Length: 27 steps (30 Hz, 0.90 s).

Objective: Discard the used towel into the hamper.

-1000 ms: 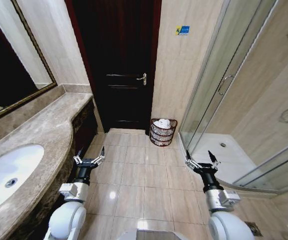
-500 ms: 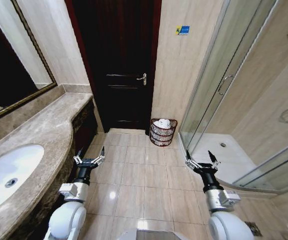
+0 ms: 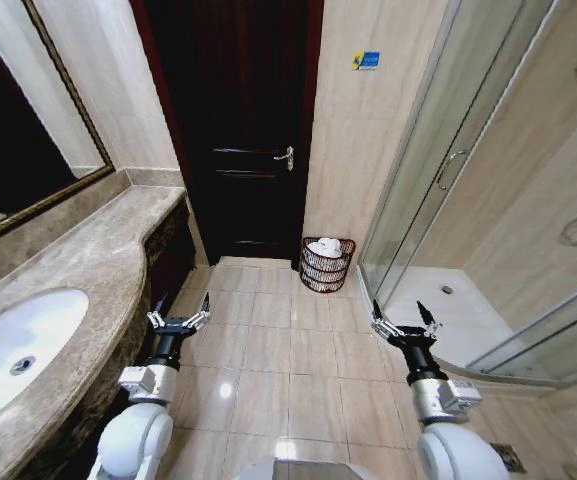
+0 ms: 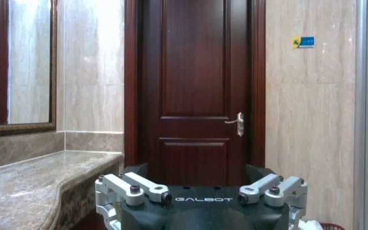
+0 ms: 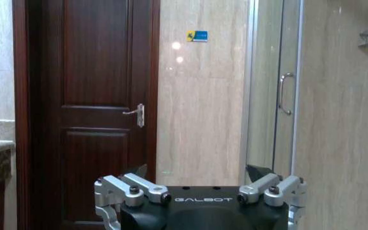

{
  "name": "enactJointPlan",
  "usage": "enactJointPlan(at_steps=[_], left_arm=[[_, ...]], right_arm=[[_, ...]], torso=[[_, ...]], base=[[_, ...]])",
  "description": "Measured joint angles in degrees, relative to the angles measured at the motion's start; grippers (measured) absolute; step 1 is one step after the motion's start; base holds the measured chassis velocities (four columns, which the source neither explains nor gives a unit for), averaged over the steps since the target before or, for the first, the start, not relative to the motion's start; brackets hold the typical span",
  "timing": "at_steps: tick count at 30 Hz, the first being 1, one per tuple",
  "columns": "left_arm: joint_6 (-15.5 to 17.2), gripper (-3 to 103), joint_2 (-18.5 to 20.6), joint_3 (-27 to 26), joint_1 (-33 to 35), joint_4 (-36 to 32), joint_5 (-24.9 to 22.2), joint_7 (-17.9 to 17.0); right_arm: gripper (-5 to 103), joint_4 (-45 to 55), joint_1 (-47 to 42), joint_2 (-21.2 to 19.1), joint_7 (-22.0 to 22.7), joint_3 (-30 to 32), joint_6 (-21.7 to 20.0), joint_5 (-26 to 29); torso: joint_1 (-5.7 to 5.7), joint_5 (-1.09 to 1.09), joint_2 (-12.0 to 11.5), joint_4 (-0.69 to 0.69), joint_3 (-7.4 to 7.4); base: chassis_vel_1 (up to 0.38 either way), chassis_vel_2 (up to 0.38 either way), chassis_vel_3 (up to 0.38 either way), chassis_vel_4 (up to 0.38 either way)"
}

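I counted one hamper [image 3: 326, 264], standing on the floor against the wall between the dark door [image 3: 236, 130] and the glass shower enclosure [image 3: 438, 170], with one white towel [image 3: 327, 246] bundled in its top. It sat well ahead of both grippers, nearer the right one's side. I had two grippers in front of me: the left gripper [image 3: 179, 318] hung low beside the marble surface [image 3: 78, 270] with its one sink [image 3: 13, 345], fingers spread wide and empty; the right gripper [image 3: 406, 322] hovered over the floor tiles near the shower, also wide and empty.
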Motion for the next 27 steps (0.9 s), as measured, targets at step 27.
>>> enactJointPlan(at_steps=[27], left_arm=[[0.00,100,0.00,0.00,0.00,0.00,0.00,0.00]], right_arm=[[100,0.00,0.00,0.00,0.00,0.00,0.00,0.00]], torso=[[0.00,0.00,0.00,0.00,0.00]], base=[[0.000,0.000,0.000,0.000]])
